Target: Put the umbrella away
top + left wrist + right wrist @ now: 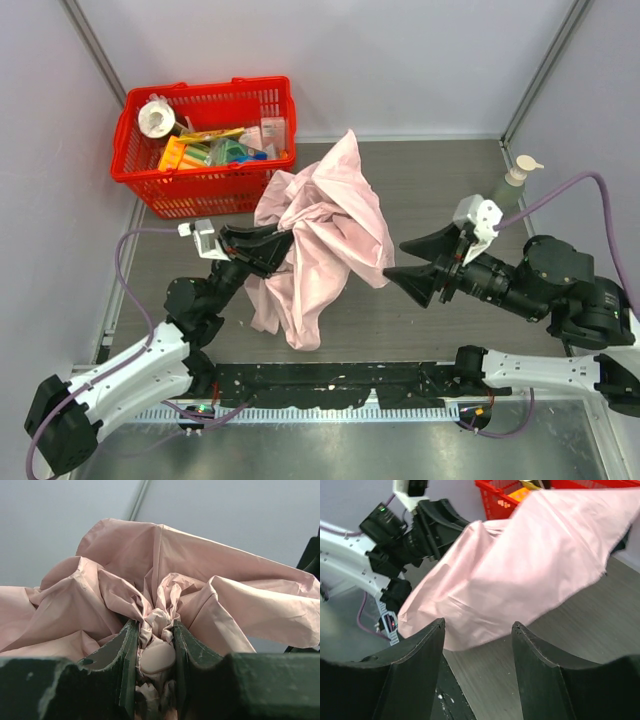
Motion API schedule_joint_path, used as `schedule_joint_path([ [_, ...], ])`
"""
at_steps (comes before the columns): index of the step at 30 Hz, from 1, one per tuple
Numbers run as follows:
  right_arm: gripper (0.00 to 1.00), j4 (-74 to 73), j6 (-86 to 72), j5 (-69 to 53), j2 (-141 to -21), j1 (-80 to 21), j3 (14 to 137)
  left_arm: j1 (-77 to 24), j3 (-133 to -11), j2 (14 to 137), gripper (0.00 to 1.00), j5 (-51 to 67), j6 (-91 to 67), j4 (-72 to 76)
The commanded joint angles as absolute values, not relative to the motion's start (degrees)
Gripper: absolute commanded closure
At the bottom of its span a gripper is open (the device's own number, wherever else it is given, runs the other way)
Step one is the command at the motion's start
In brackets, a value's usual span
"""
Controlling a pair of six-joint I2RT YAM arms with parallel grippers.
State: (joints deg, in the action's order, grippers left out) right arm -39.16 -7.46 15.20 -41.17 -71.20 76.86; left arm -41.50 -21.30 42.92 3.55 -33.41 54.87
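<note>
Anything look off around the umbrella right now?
Yes. The umbrella is not folded: its pink canopy sprawls loose and crumpled around the left hand, which pinches a bunched part. The right hand stands open beside it, holding nothing.

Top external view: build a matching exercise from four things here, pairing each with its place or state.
Things:
1. umbrella
2. left gripper
3. right gripper
4. red basket

Places or states:
A. open, holding nothing
B. far left corner, full of items
C. crumpled pink, between the arms
D. clamped on pink fabric

Pairs: 1-C, 2-D, 3-A, 4-B
</note>
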Motion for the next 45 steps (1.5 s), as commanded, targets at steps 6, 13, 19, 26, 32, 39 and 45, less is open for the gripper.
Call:
schedule_joint_path([
  [6,0.41,-35.6,0.97,3.33,-47.28,-71.37,77.0,-41.22,-24.87,40.43,1.0,7.55,-31.99,55.37],
  [13,0.8,-34.46,-3.42,6.33,-51.32,-71.46,75.06,-41.31,-25.22,40.16,1.0,8.0,-31.99,54.84],
  [19,0.99,-29.11,-10.17,-7.98,-51.68,-71.45,69.1,-41.22,-29.52,44.46,1.0,0.45,-30.5,50.81],
  [26,0.89,-11.45,-21.96,-17.94,-52.56,-71.81,55.12,-41.31,-32.08,49.39,1.0,7.19,-30.76,59.22],
  [32,0.69,-14.31,-23.82,-12.4,-50.11,-71.81,54.05,-41.22,-28.49,46.94,1.0,15.28,-31.56,62.31],
  [39,0.37,-25.47,-20.04,-11.89,-38.78,-71.81,53.0,-41.22,-27.42,40.88,1.0,21.96,-28.3,54.15],
  [45,0.34,-40.23,-19.07,9.26,-31.03,-71.81,56.42,-41.22,-29.09,37.36,1.0,28.55,-26.9,46.16],
])
